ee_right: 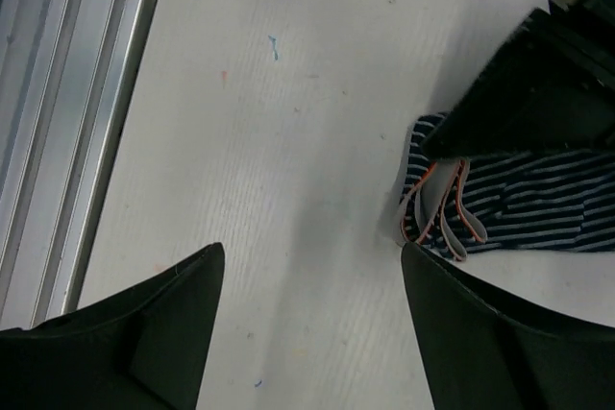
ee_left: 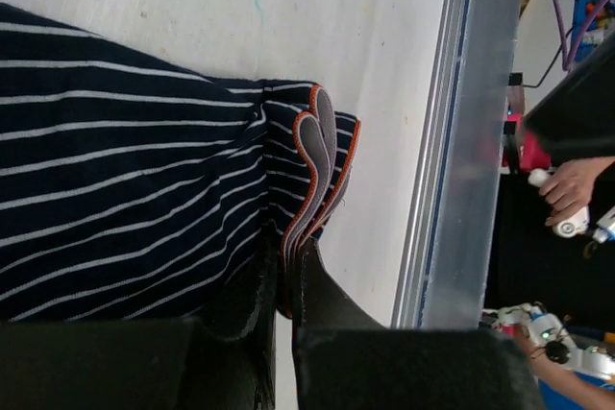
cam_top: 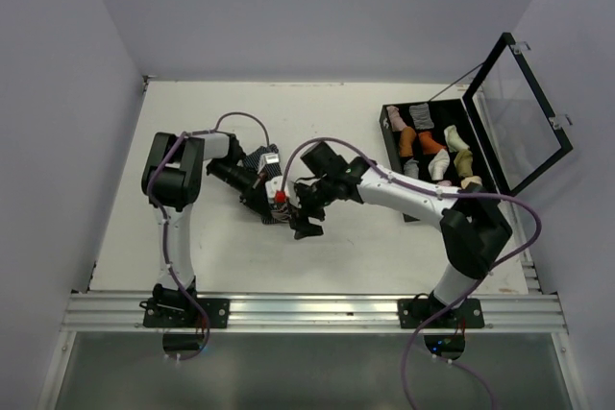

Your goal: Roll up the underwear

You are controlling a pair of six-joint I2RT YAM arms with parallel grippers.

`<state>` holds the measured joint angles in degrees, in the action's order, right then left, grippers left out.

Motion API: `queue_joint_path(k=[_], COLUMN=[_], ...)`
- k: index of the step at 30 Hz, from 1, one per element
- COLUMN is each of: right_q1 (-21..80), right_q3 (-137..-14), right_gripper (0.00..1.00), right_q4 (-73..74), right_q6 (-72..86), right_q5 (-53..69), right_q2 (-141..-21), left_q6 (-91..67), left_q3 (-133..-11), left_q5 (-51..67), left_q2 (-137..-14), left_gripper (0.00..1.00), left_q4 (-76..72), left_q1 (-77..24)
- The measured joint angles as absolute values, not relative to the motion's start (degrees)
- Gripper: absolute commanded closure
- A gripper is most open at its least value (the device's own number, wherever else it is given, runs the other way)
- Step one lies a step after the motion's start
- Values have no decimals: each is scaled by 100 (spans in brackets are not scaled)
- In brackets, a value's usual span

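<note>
The left gripper pinches the underwear by its folded edge, anchoring it on the counter. The right gripper hovers beside it, wide open, probably to begin rolling.

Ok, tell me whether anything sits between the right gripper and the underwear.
Nothing visible does: only bare table lies between the open right gripper and the striped underwear. The left gripper is shut on its waistband, the end nearest the right one.

Bright even overhead light; soft shadows; sharp.
</note>
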<state>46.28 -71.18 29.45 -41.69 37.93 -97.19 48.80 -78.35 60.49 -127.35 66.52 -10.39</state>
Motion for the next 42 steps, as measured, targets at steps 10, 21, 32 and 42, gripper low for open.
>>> queue_joint_path(k=[10, 21, 32, 42], right_q1=[5194, 5269, 5236, 4641], right_q3=[-7000, -6965, -7520, -8768], right_gripper=[30, 49, 100, 100], right_q4=[1782, 1188, 1507, 2521], right_q6=[-4469, -4744, -4678, -3968], right_q5=[2921, 2783, 3157, 4709], right_q2=[-10436, -11045, -11596, -12545], left_q6=[4230, 4084, 3962, 3944], left_q3=[-7832, -7557, -7111, -6724], left_q5=[5951, 5951, 5671, 5507], left_q2=[-12781, -12711, -12154, -9531], left_gripper=[100, 100, 95, 61], left_q4=[6628, 6613, 6222, 4952], left_q1=[-1041, -1041, -1013, 502])
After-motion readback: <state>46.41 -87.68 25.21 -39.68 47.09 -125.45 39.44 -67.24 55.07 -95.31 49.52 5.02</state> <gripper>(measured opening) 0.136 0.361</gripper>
